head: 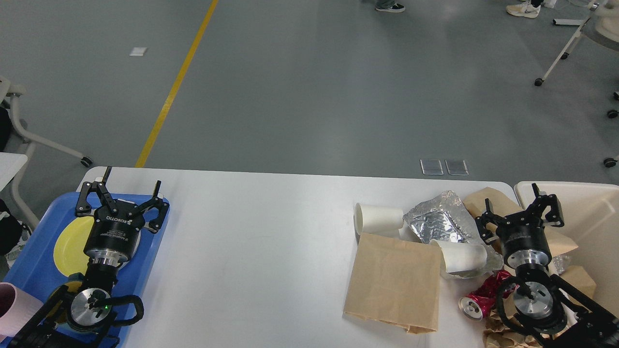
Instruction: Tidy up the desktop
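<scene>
The white desktop [256, 241] fills the lower middle of the head view. On its right side lies litter: a flat brown paper bag [394, 282], two white paper cups on their sides [379, 218] [462, 256], a crumpled foil bag [437, 222], a crushed red can [483, 297] and crumpled brown paper [488, 198]. My right gripper [520, 205] is open and empty, hovering over the brown paper at the table's right edge. My left gripper [130, 186] is open and empty above the blue tray [29, 270].
The blue tray at the left holds a yellow plate [67, 246]; a pink cup [17, 304] is at its near corner. A beige bin [590, 212] stands at the right, with brown paper inside. Chairs and people's feet are on the floor beyond.
</scene>
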